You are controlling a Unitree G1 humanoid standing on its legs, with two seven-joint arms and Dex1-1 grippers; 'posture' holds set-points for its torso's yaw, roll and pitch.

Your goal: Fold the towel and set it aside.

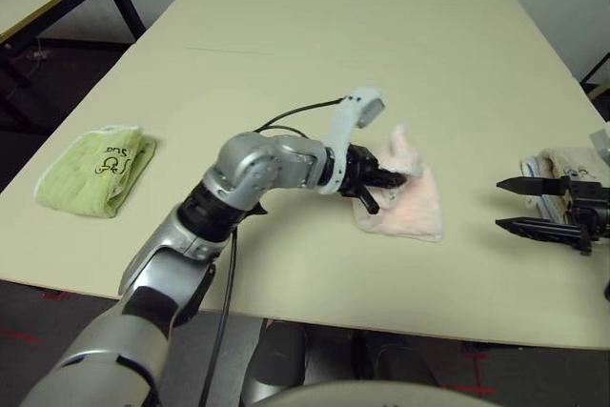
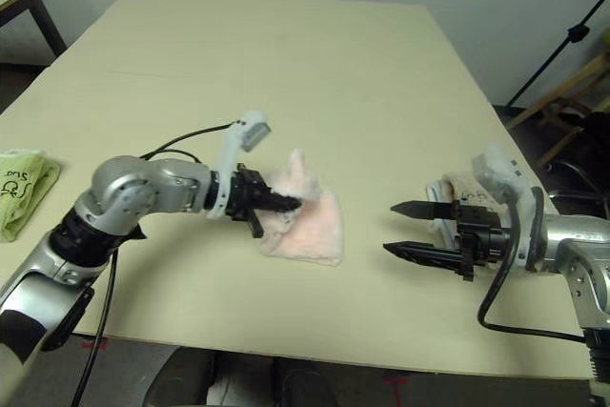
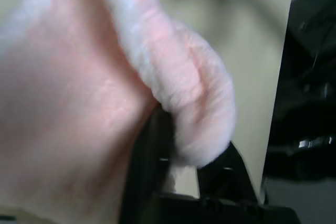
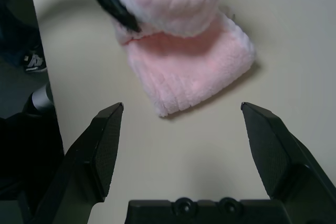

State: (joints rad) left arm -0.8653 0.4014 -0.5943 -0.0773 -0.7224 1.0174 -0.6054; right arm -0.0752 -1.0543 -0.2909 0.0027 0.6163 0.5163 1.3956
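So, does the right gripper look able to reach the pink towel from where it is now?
Probably yes: the right gripper stands open and empty, with only bare tabletop between it and the pink towel. The left gripper is at the towel's far side, though, so some care seems wise.

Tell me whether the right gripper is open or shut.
Open: the right gripper has its two fingers wide apart.

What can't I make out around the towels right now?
- Pink towel: underside, against the table, both eye views.
- Left claw's hold: the towel's fold covers part of the tips, left wrist view.
- Beige towel: partly behind the right claw, both eye views.
- Green towel's small drawing: too small, left eye view.
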